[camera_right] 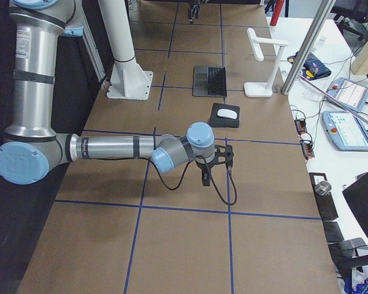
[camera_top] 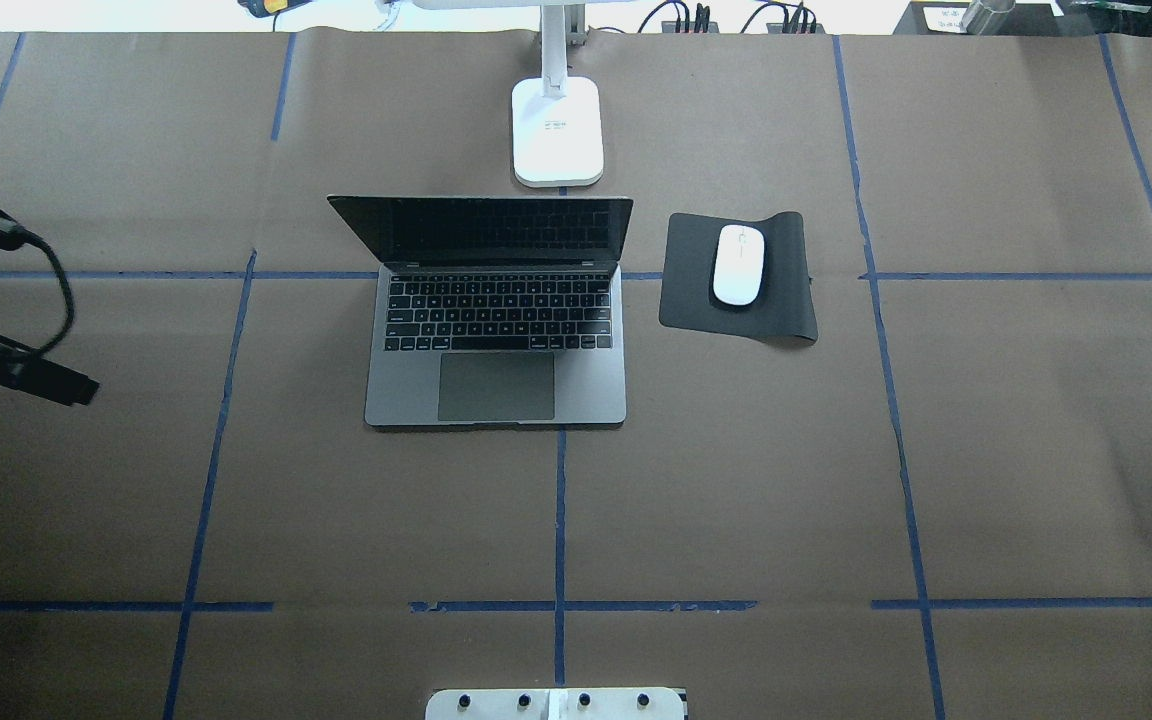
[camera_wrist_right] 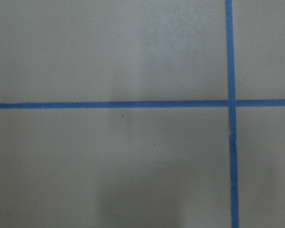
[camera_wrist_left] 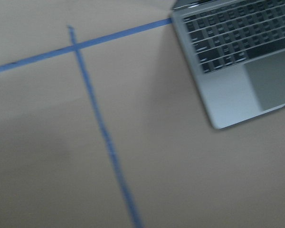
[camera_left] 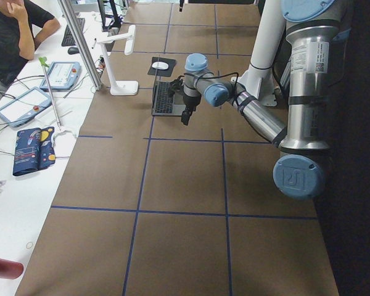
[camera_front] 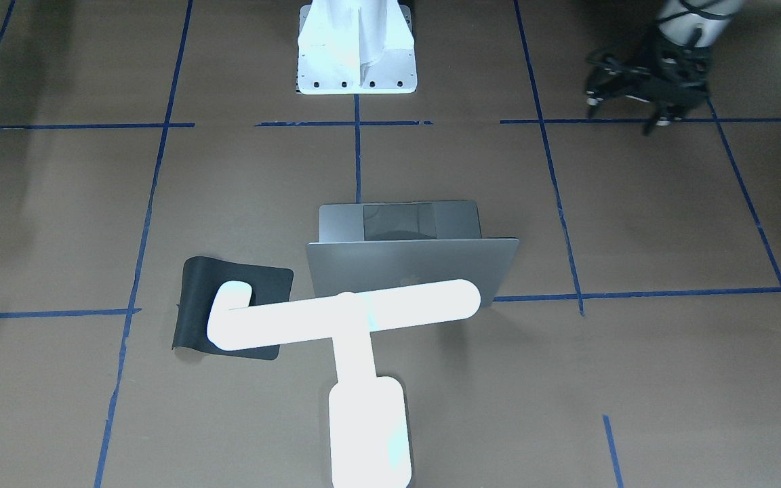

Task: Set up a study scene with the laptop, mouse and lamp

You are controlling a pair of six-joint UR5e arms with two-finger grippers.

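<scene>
The grey laptop (camera_top: 496, 340) stands open in the middle of the table, keyboard toward the robot. Its corner shows in the left wrist view (camera_wrist_left: 237, 61). The white mouse (camera_top: 739, 264) lies on a black mat (camera_top: 686, 290) beside the laptop, on the robot's right. The glowing T-shaped lamp (camera_front: 363, 315) stands upright behind the laptop, its base (camera_top: 557, 135) near the far edge. My left gripper (camera_front: 626, 112) hovers open and empty well to the laptop's left. My right gripper (camera_right: 216, 168) hangs over bare paper near the robot's right side. It is open.
The white bolted pedestal (camera_front: 356, 61) stands at the robot's edge of the table. Blue tape lines (camera_wrist_right: 230, 114) cross the brown paper. A person (camera_left: 15, 31) sits at a side bench with tablets (camera_left: 24, 105) beyond the lamp's side.
</scene>
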